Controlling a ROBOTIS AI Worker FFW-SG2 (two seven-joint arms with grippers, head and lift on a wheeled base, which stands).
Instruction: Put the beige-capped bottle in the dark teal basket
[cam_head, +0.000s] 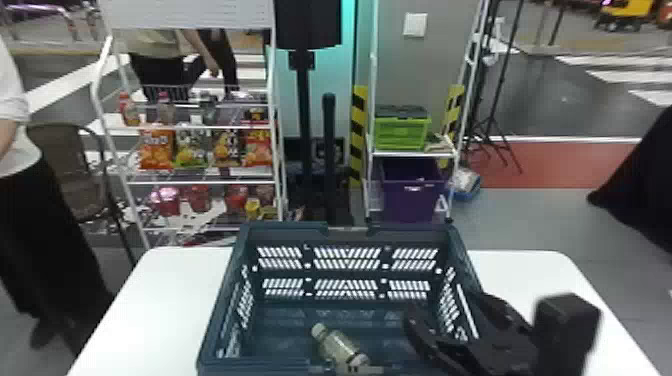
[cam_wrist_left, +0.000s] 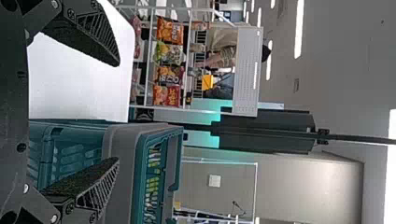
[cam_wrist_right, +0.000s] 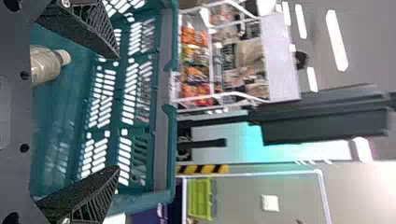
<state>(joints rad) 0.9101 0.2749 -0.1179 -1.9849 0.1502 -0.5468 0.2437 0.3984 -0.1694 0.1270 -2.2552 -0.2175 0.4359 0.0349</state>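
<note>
Right and left jaws wide apart, empty, beige-capped bottle inside dark teal basket

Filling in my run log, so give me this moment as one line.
Bottle lying in basket | basket on white table | right gripper open, empty | left gripper open, empty | placement looks done

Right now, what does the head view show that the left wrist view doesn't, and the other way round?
Head view: the beige-capped bottle lying on its side inside the dark teal basket, the right hand open at the basket's right side, and the purple bin behind.

Left wrist view: the left hand, its fingers apart, and bright ceiling strips.

Both: the basket, the white table and the snack bags on their rack.
</note>
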